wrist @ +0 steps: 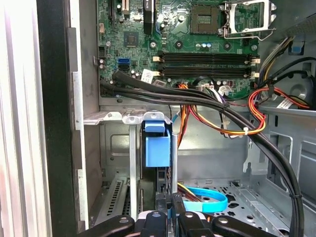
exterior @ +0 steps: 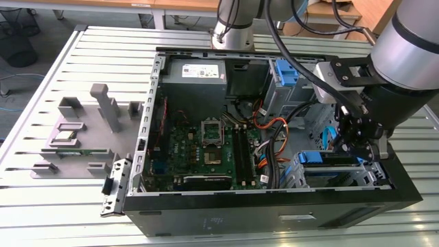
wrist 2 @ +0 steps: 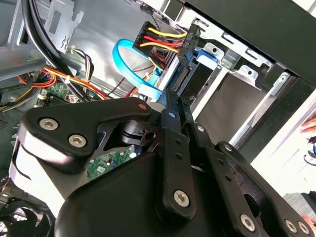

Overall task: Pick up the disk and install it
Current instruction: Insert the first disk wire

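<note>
Disk (wrist: 157,148) with its blue bracket stands on edge in the drive bay at the case's (exterior: 274,216) front corner, on the exterior view's right. I see metal bay walls tight on both sides and cables (wrist: 217,106) crossing just above. My claw (exterior: 362,149) sits over the bay; it is open just a crack, and I cannot tell its grip.
</note>
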Motion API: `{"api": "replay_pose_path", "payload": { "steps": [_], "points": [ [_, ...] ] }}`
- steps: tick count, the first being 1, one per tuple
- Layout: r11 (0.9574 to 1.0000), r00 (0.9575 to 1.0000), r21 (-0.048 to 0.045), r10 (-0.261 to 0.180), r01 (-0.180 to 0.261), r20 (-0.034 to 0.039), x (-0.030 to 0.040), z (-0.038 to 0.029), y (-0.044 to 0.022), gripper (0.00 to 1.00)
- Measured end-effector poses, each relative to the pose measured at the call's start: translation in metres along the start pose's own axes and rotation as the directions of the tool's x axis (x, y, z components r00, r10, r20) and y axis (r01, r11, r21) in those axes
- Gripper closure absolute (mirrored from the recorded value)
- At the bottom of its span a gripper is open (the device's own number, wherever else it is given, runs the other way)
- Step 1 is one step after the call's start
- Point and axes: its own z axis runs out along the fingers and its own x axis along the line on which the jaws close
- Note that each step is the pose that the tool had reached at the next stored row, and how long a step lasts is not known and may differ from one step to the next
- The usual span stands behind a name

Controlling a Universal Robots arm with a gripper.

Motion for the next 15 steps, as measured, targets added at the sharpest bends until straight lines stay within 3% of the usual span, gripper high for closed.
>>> {"api": "replay_pose_path", "payload": {
  "steps": [7, 15],
  "points": [
    [0.9999, 1.0000, 0.0114, -0.006, 0.006, 0.0038, 0.0013, 0.0028, 0.0029, 0.84],
    [0.9998, 0.9999, 0.0160, -0.010, 0.010, 0.0060, 0.0015, 0.0054, 0.0044, 0.84]
  ]
}}
